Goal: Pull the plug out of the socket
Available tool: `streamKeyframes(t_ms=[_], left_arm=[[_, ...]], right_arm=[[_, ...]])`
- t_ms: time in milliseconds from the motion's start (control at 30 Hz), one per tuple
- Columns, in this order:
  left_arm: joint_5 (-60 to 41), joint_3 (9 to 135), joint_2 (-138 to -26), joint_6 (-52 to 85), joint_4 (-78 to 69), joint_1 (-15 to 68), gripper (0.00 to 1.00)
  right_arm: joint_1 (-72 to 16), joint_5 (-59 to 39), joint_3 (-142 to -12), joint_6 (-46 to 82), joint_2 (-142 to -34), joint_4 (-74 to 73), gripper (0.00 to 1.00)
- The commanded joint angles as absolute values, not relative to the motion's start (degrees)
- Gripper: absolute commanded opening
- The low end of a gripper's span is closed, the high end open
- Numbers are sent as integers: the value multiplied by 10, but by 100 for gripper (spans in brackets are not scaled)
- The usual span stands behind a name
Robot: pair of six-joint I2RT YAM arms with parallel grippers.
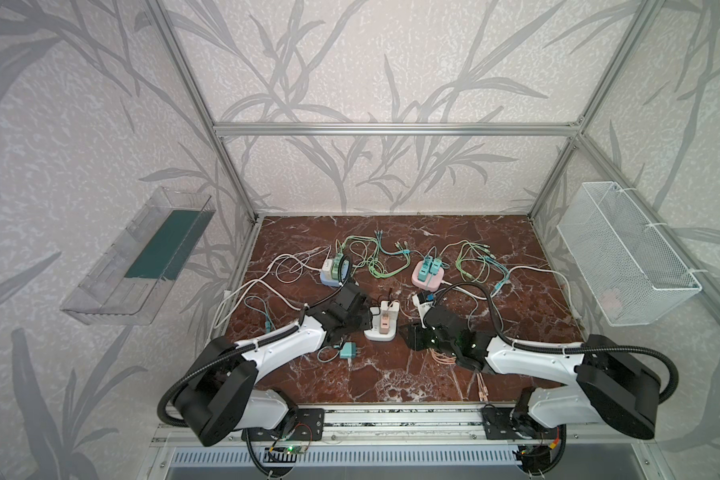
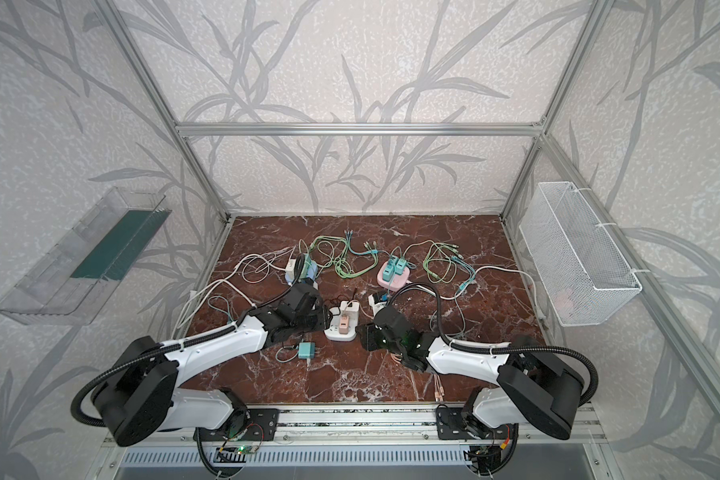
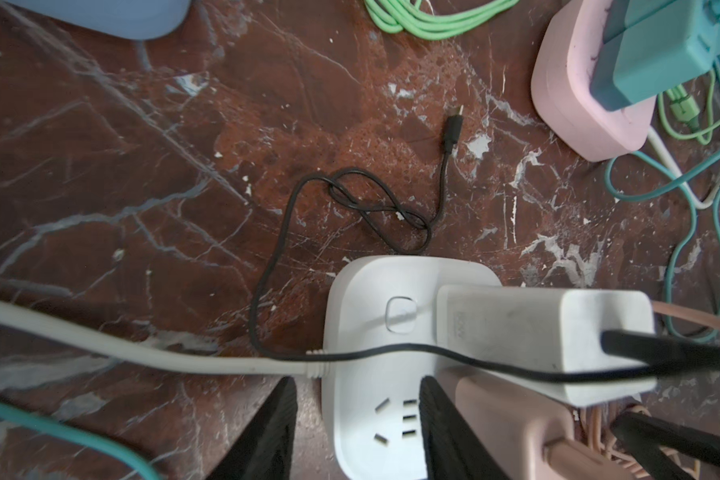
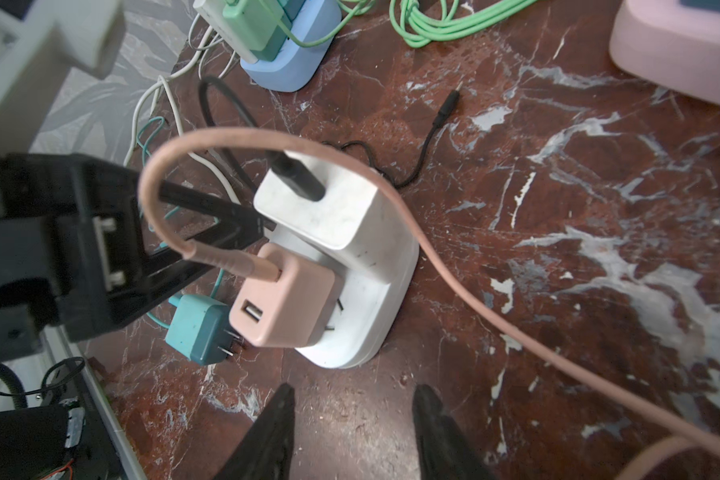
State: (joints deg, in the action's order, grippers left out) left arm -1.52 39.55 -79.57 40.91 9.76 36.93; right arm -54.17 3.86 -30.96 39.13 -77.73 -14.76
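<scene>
Overlapping pink plug (image 3: 512, 419), left end effector (image 3: 356, 386), cropped

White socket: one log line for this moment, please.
left pincer open astride white socket edge | right pincer open, empty | pink plug in socket

Red-brown marble tabletop (image 1: 391, 382), white socket (image 1: 376, 335), blue socket (image 1: 327, 283), pink socket (image 1: 419, 277), loose teal plug (image 1: 345, 351), green cables (image 1: 377, 271)

Counter (image 1: 391, 374): red-brown marble pattern, white veining.
Wire basket (image 1: 599, 249): white mesh, mounted on right wall.
Clear plastic tray (image 1: 113, 274): mounted on left wall, dark green liner (image 1: 167, 245) inside.
Aluminium frame (image 1: 391, 129): surrounds enclosure.
</scene>
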Motion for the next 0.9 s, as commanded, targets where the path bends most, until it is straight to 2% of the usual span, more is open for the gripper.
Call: streamKeyframes(t_ms=[0,500,867], left_arm=[[-46,415,-814,403,100,364,44],[-61,377,-816,412,85,364,42],[-74,373,-833,436,48,377,41]], right_arm=[[-561,107,-340,391,-769,-91,49],[-613,134,-447,387,-865,-30,55],[-617,161,-507,376,-917,31,55]])
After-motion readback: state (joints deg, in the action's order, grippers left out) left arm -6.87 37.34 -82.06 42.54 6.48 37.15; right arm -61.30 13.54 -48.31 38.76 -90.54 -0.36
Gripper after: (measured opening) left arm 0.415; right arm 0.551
